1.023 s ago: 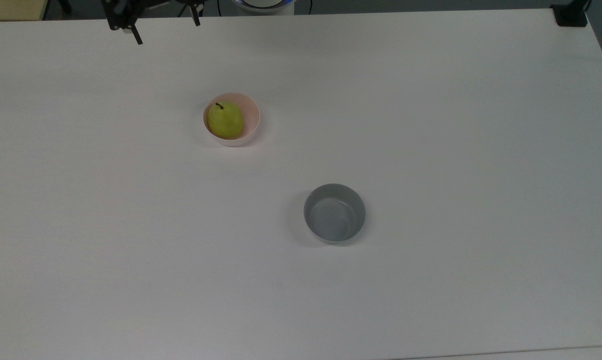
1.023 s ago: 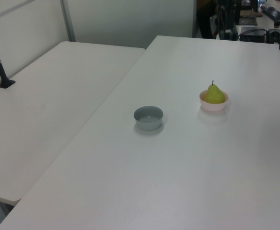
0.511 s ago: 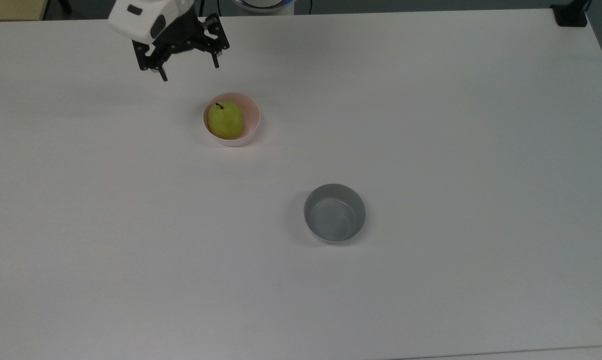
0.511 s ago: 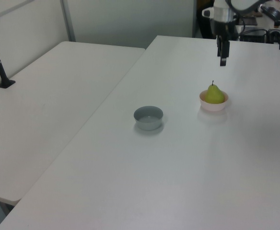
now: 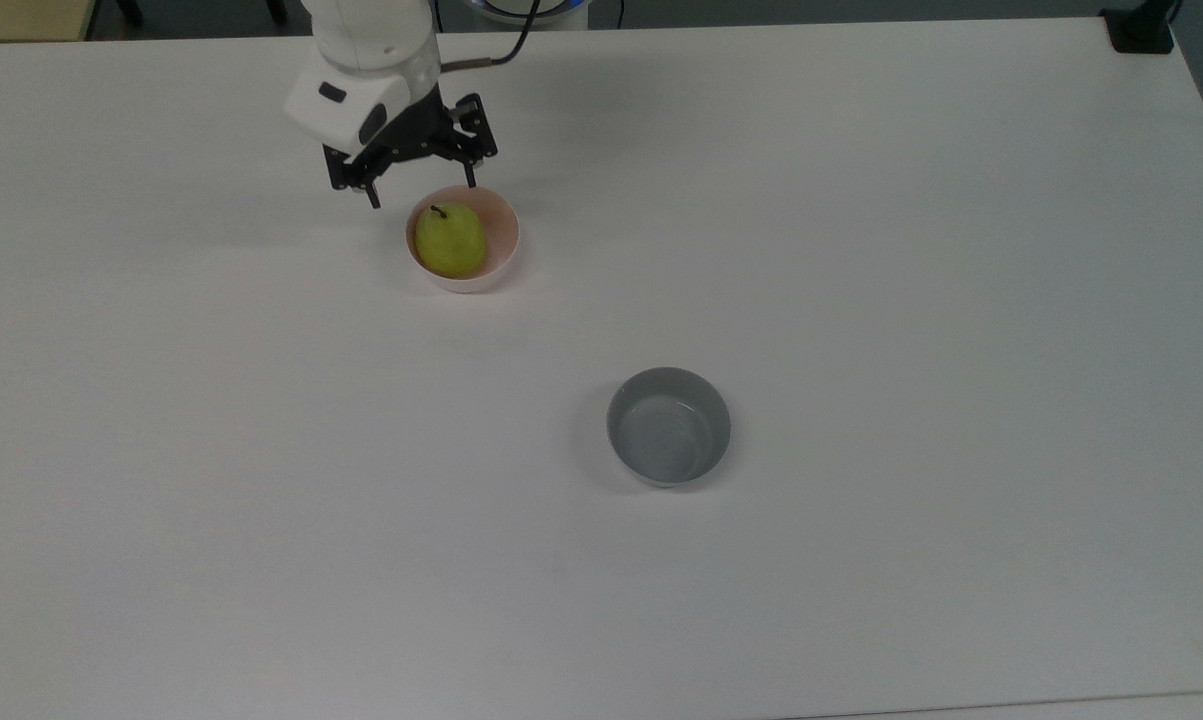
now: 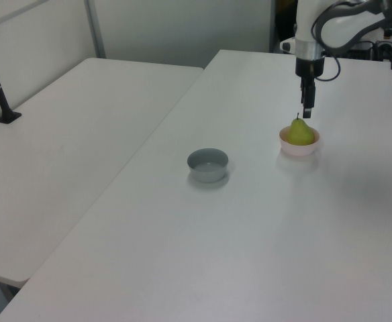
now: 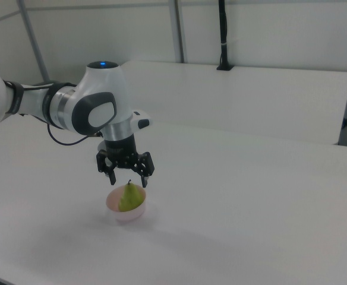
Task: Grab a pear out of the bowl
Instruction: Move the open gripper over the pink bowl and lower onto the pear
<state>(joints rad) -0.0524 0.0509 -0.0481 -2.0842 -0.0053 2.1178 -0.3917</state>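
A yellow-green pear (image 5: 450, 241) (image 6: 301, 132) (image 7: 129, 198) with a dark stem stands upright in a small pale pink bowl (image 5: 502, 232) (image 6: 297, 147) (image 7: 128, 213) on the white table. My gripper (image 5: 422, 192) (image 6: 307, 106) (image 7: 128, 180) hangs open just above the pear, its two black fingers spread wide. In the top view it lies slightly up and left of the bowl. In the right view the fingers flank the stem without touching the fruit.
A grey bowl (image 5: 669, 427) (image 6: 208, 165) stands empty toward the middle of the white table (image 5: 861, 250). A second table (image 6: 68, 127) adjoins in the left view. A black post (image 5: 1141, 30) is clamped at the top view's upper right corner.
The arm has come almost straight down, carrying the open gripper to just above the pear. Pear and bowls have not moved.
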